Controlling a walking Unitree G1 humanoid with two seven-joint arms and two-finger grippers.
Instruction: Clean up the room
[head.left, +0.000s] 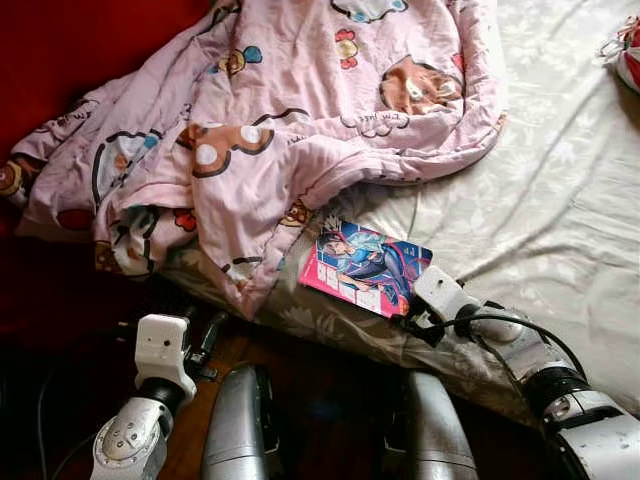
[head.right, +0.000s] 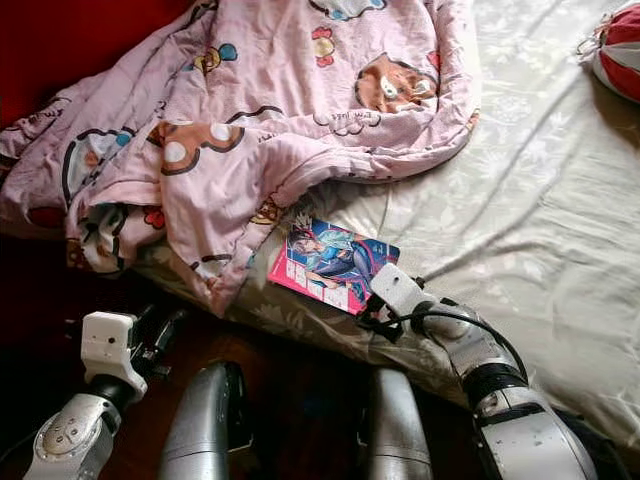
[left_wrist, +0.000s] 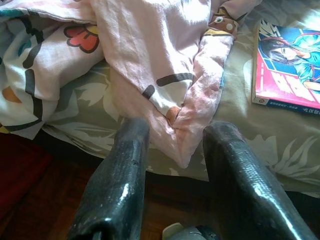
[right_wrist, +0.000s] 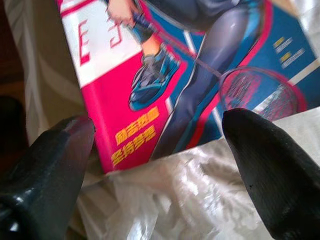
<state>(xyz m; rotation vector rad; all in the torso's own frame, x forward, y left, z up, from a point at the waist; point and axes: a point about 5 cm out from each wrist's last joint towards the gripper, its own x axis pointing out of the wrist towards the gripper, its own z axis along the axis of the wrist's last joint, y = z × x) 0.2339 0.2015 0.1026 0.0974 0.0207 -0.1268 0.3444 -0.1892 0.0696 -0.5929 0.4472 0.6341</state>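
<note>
- A bed (head.left: 560, 200) covered by a pale leaf-patterned sheet is seen across most of the head views, with dark wooden floor (head.left: 320, 390) along its near edge.
- A pink cartoon-print blanket (head.left: 270, 130) is piled in a crumpled heap over the left part of the bed, and one corner is draped over the near edge toward the floor.
- A red surface (head.left: 70, 40) is seen behind the blanket at the far left.
- A red and white object (head.right: 615, 50) is partly seen at the far right edge of the bed; what it is cannot be told.
- A comic book (head.left: 365, 265) with a pink and blue cover is laid flat on the sheet near the bed's edge, just beside the blanket's hanging corner.
- The right gripper (right_wrist: 160, 150) is held at the near right corner of the book, its 2 fingers spread apart with the book's corner and wrinkled sheet between them; no finger is seen touching the cover.
- The left gripper (left_wrist: 172, 145) is held low by the bed's edge, its 2 fingers spread apart short of the blanket's hanging corner, with nothing pinched.
</note>
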